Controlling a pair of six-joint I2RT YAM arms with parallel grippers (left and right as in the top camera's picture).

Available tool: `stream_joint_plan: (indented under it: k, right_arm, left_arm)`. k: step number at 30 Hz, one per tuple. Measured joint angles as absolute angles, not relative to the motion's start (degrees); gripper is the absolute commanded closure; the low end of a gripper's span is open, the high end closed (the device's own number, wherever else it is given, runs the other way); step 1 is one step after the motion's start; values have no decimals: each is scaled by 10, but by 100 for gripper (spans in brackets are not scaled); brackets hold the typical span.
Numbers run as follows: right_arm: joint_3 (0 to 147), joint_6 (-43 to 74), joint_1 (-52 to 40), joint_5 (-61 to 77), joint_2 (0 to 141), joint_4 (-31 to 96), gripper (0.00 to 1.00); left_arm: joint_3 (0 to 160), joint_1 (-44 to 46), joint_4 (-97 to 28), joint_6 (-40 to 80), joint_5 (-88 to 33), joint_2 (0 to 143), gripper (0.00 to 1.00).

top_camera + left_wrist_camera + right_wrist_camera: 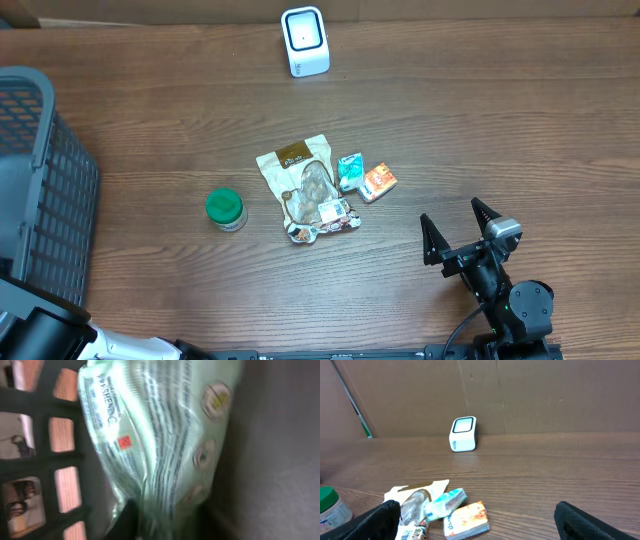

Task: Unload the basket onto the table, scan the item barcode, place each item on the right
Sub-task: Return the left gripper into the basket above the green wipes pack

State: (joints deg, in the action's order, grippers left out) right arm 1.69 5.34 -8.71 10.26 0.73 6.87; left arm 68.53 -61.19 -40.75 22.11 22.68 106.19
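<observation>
Overhead view, left to right: a dark mesh basket fills the left edge of the frame; the left arm enters at the lower left corner beside the basket, its fingers hidden from this camera; a green-lidded jar stands upright left of centre; a brown pouch lies flat at centre; a teal packet and an orange packet lie just to its right, touching each other; the white scanner stands at the top centre, well apart from this group; the right gripper hovers at the lower right with its fingers spread wide and nothing between them.

Left wrist view: the basket's lattice wall runs down the left side of the frame; a pale green packet, blurred, fills the centre from the top edge downward and lies inside the basket, beside the wall; the left gripper sits at the bottom centre with its fingers drawn together, and the packet's lower end narrows between them, so they appear clamped on it.

Right wrist view: the two dark fingertips stand in the lower left and lower right corners; the pouch and small packets lie in the lower left between them, the jar at the left edge outside the left fingertip; the scanner stands at upper centre, well apart from the fingers.
</observation>
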Motion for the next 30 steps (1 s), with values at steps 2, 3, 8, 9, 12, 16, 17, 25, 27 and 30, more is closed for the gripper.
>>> stream_joint_plan:
  k: [2,3,8,9,12,16,17,25,27,30]
  right_arm:
    - [17,53,-87,103,7,69,0]
    - [17,53,-87,103,7,69,0]
    - [17,53,-87,103,7,69,0]
    - [17,53,-87,103,7,69,0]
    - [17,53,-87,103,7,69,0]
    - [17,53,-87,103,7,69,0]
    - [17,53,-87,103,7,69,0]
    - [17,53,-87,102,7,69,0]
    - [17,53,-87,103,7,69,0]
    - [17,53,-87,103,7,69,0]
  left_arm:
    - [690,-612,-417,221,229,1063,96]
    - [695,-612,-426,221,227,1065,96]
    - [748,-613,-520,221,178,1084,96]
    - [762,-613,-540,221,160,1089,96]
    - [826,-608,-619,221,91,1105,96]
    - [943,-593,-720,221,18,1110,96]
    - [1003,-584,-760,221,1,1110,96]
    - [1214,-547,-873,221,-29,1092,96]
    - [1236,-540,-879,220,-30,1075,84]
    - [1250,-535,-900,206,-25,1050,47]
